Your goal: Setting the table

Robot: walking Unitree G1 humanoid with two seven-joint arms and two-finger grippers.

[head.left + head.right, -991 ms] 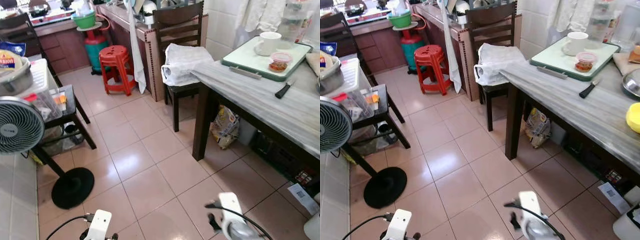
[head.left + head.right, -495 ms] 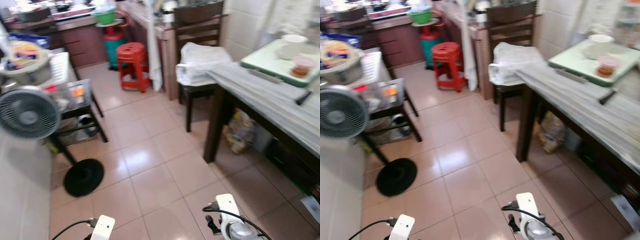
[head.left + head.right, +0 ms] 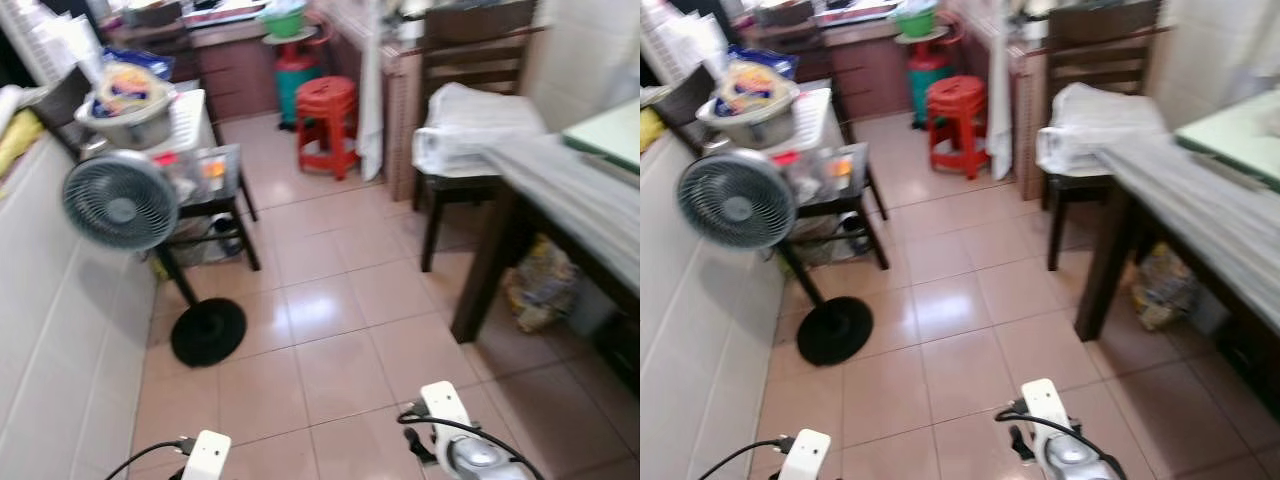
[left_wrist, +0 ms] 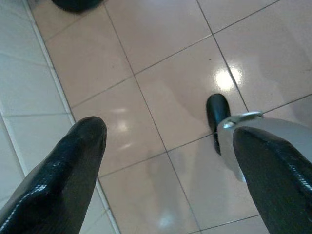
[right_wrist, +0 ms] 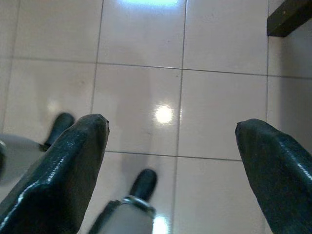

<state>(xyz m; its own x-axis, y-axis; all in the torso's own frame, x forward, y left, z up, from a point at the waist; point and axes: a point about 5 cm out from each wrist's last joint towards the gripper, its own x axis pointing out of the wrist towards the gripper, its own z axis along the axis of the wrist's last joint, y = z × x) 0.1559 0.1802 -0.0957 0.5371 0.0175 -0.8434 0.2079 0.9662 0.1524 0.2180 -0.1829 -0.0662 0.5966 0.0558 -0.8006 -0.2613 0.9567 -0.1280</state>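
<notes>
Glossy beige floor tiles are throwing back bright glare. The table at three o'clock is showing a streaked, stone-like grey top on dark wooden legs. A red plastic stool is gleaming at twelve o'clock, and crinkly white plastic bag is slumping on a dark wooden chair.

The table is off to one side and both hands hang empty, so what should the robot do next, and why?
Probably keep turning to its left, away from the table. The table sits at the right edge of the head view, while the fan is on the left. The left hand and right hand hang open over bare floor tiles.
</notes>
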